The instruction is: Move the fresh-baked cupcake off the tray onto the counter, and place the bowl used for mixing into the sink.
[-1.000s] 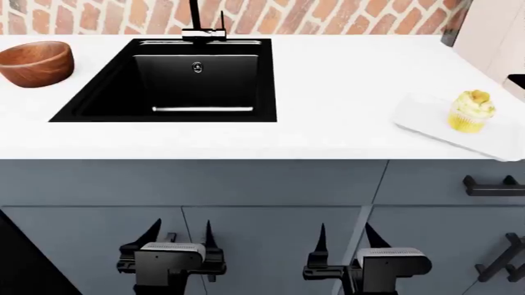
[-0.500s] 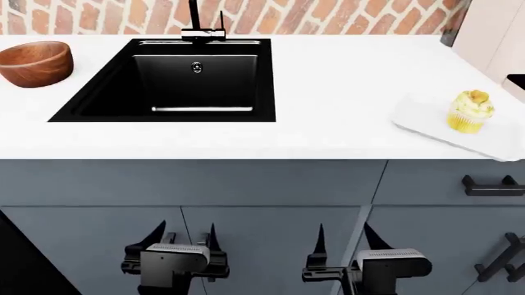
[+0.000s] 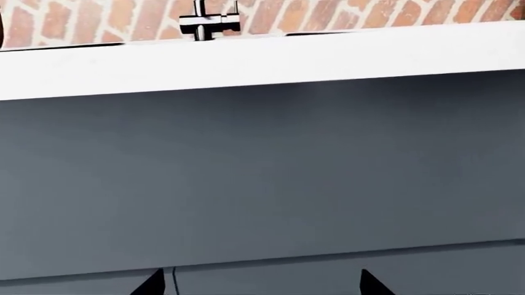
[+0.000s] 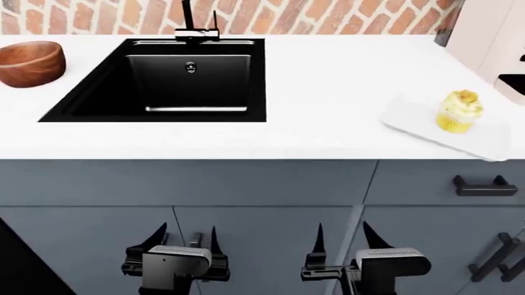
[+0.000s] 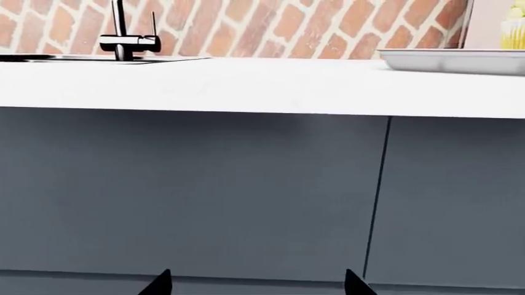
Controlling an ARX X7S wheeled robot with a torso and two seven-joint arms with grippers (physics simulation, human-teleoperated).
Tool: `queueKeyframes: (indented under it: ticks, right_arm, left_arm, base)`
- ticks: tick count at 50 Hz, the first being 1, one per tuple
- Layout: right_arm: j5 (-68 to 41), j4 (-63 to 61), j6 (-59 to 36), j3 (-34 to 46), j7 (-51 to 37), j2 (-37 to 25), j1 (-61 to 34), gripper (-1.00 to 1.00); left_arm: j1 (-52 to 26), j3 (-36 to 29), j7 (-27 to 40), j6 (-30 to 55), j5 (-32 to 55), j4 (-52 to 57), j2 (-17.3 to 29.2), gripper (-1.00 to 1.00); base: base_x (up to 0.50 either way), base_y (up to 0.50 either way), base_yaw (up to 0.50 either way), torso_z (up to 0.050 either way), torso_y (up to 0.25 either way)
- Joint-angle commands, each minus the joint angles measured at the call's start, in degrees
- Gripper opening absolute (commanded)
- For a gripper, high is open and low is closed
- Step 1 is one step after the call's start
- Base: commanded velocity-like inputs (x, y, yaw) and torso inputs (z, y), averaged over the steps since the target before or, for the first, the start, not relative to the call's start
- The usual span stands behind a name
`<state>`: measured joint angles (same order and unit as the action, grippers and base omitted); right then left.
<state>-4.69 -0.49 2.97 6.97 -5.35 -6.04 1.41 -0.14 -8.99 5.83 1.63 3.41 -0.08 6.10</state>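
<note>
Wooden bowl [image 4: 29,62] far left on counter [image 4: 328,80], stiff, probably grippable at its thick rim. Cupcake [image 4: 458,111] on tray [image 4: 410,120], right; soft frosting, take the wrapper. Both jaws wide, empty, low.

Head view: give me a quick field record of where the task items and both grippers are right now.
cupcake: upright on the tray, counter's right end
bowl: on the counter, left of the sink, upright
sink: nothing visible in the basin
left gripper: low before the cabinets, jaws open, holding nothing
right gripper: low before the cabinets, jaws open, holding nothing
task: neither item moved yet
</note>
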Motion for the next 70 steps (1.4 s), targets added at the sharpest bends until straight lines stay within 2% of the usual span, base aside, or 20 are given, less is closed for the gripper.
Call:
queueKeyframes:
  ticks: [1, 34, 70]
  right_arm:
    - [-0.47, 0.01, 0.13, 0.84, -0.85, -0.57, -0.12, 1.00]
    - [-2.01, -0.19, -0.20, 2.56, -2.09, -2.22, -0.69, 1.00]
    - [-2.83, 0.00, 0.60, 4.28, -3.53, -3.21, -0.53, 1.00]
  left_arm:
    - [-0.02, -0.86, 0.73, -0.03, 0.40, -0.03, 0.68, 1.00]
    - [-0.90, -2.90, 2.35, 0.22, 1.40, -0.40, 1.75, 1.00]
    - [-0.40, -4.22, 3.53, -0.49, 2.63, -0.16, 3.25, 1.00]
  base:
    - [0.00, -0.21, 0.00, 0.000, 0.000]
    - [0.00, -0.22, 0.00, 0.000, 0.000]
    - [-0.02, -0.33, 0.00, 0.000, 0.000]
